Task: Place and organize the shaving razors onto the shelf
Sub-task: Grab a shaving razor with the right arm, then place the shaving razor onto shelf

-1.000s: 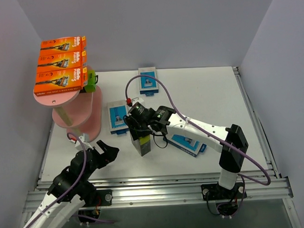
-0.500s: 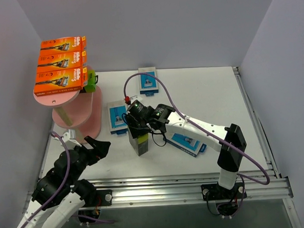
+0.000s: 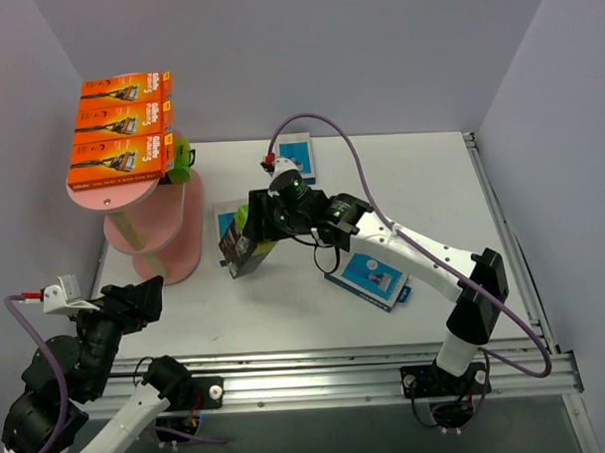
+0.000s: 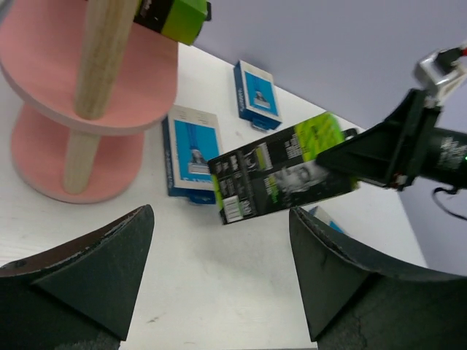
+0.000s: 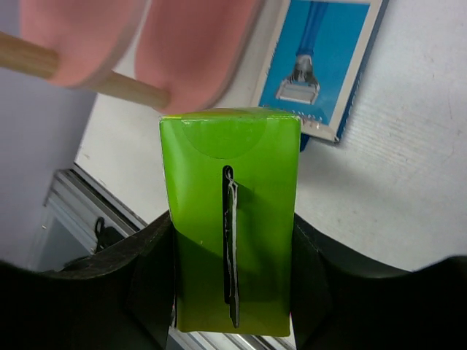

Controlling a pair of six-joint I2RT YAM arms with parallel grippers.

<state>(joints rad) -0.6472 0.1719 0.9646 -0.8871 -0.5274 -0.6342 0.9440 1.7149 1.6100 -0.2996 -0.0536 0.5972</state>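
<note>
The right claw [image 3: 255, 231] has swung the flat black-and-lime cardboard razor pack [image 3: 240, 251] leftward, clamped by its broad faces: light, stiff, probably slick; the left claw [image 4: 219, 240] gapes empty.

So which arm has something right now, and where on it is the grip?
The right gripper clamps the black-and-lime razor pack by its lime-green end, black end free. The left gripper is open and empty.

Bright, even light; wrist views slightly blurred.
</note>
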